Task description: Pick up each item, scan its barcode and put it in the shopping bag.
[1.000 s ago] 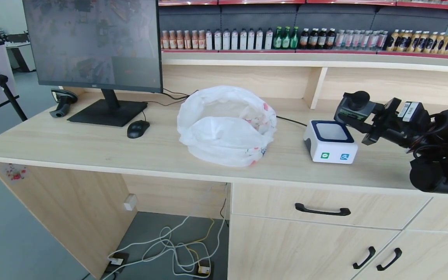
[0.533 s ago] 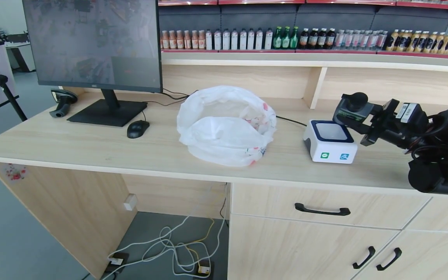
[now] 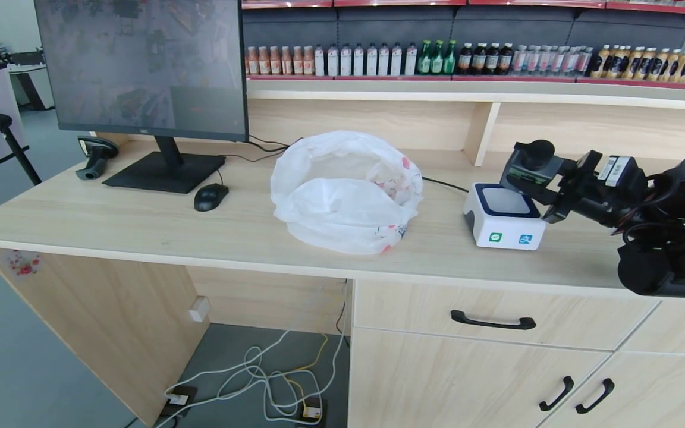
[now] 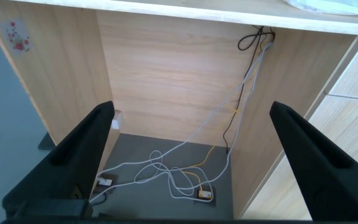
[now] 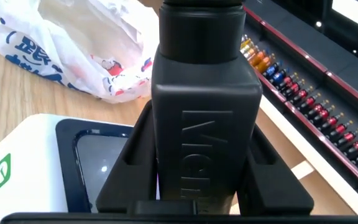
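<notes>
White shopping bag [image 3: 342, 196], dark grey bottle [image 5: 204, 118]

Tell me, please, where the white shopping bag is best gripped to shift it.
Likely the raised back rim of the shopping bag, from above: the thin film stands open there, while the body below slumps wide on the counter. The right gripper is shut on the dark bottle.

The white plastic shopping bag [image 3: 345, 190] lies on the wooden counter [image 3: 140, 220], left of the white cube scanner [image 3: 503, 217]. The right gripper [image 3: 553, 185] holds the dark square bottle [image 3: 525, 169] over that scanner.
</notes>
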You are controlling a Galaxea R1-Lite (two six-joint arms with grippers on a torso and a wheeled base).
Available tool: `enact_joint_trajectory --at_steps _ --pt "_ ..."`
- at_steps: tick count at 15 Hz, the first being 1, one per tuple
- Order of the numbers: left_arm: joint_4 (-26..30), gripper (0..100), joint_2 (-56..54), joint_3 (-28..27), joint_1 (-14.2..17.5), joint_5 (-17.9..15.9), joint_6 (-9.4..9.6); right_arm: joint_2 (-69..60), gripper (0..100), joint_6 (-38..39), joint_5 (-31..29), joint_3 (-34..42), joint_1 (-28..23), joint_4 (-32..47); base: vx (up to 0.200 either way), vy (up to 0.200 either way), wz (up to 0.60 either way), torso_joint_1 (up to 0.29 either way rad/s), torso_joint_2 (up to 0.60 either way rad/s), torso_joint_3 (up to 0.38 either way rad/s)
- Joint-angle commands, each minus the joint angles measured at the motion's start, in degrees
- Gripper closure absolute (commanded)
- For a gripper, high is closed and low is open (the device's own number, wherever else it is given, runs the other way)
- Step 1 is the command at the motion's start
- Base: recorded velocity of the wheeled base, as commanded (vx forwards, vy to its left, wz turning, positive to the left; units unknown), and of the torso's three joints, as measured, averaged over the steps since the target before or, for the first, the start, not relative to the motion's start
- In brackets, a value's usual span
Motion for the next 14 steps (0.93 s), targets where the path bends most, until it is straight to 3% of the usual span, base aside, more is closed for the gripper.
enact_joint_trajectory --at_steps 1,6,10,11,12,13,14 --pt "0.07 0 -0.02 0.0 -0.01 0.0 -0.01 -2.63 100 0.28 -1.49 3.18 0.7 -0.08 0.0 0.0 0.0 0.0 0.0 0.0" --pt "0.33 0 -0.02 0.0 -0.01 0.0 -0.01 -11.68 100 6.17 -12.22 13.37 0.96 -0.08 0.0 0.0 0.0 0.0 0.0 0.0" --pt "0.33 0 -0.02 0.0 -0.01 0.0 -0.1 -17.48 100 14.16 -26.19 17.24 3.68 -0.08 0.0 0.0 0.0 0.0 0.0 0.0" --pt "0.33 0 -0.02 0.0 -0.01 0.0 -0.1 -19.5 100 16.98 -33.49 21.28 4.83 -0.08 0.0 0.0 0.0 0.0 0.0 0.0" --pt "0.33 0 -0.02 0.0 -0.01 0.0 -0.1 -19.5 100 16.98 -33.49 21.28 4.83 -0.08 0.0 0.0 0.0 0.0 0.0 0.0" --pt "0.33 0 -0.02 0.0 -0.01 0.0 -0.01 -22.67 100 21.37 -40.52 30.07 5.88 -0.08 0.0 0.0 0.0 0.0 0.0 0.0" --pt "0.33 0 -0.02 0.0 -0.01 0.0 -0.1 -24.16 100 23.39 -43.86 33.77 6.23 -0.08 0.0 0.0 0.0 0.0 0.0 0.0"
